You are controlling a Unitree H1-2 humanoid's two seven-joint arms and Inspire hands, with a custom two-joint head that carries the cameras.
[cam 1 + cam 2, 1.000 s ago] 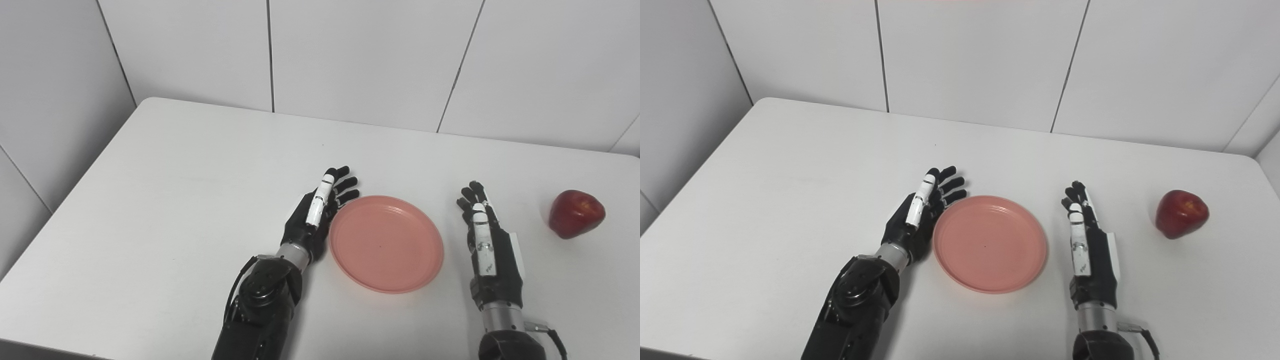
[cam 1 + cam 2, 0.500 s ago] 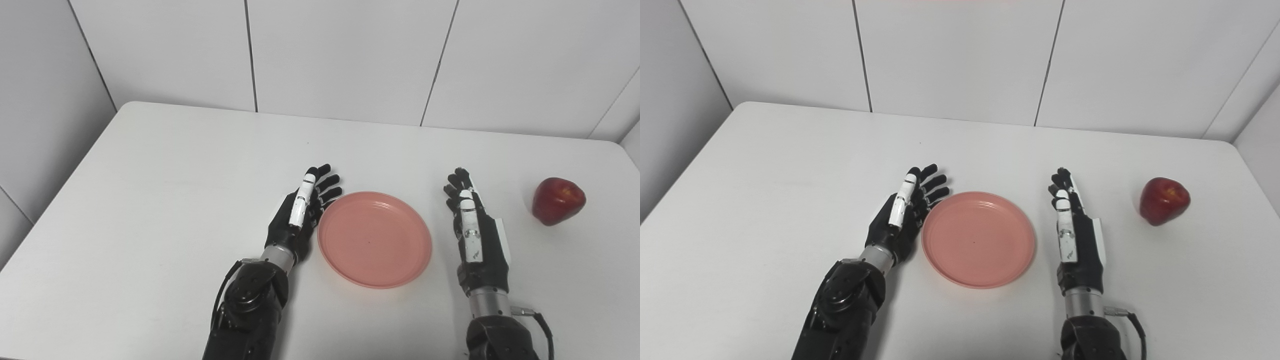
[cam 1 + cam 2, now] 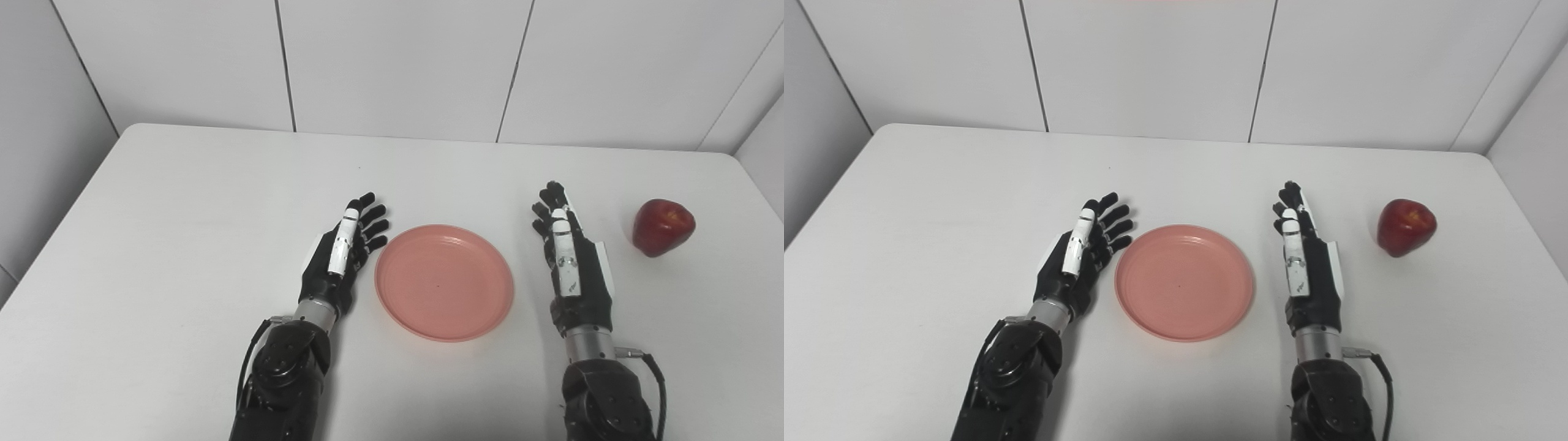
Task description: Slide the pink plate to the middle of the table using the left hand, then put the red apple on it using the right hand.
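Note:
A pink plate lies flat near the middle of the white table, with nothing on it. My left hand rests open on its edge just left of the plate, its fingertips close to the rim and a narrow gap beside the palm. My right hand stands open on its edge to the right of the plate, a little apart from it. The red apple sits upright on the table farther right, beyond the right hand and clear of it.
White tiled walls close off the table's far side. The table's right edge runs near the apple. Both forearms enter from the bottom edge, one on each side of the plate.
The whole picture has shifted, so the camera has moved. The gap between my left hand and the plate's rim looks slightly wider. Plate and apple keep their places, but the right hand has moved forward.

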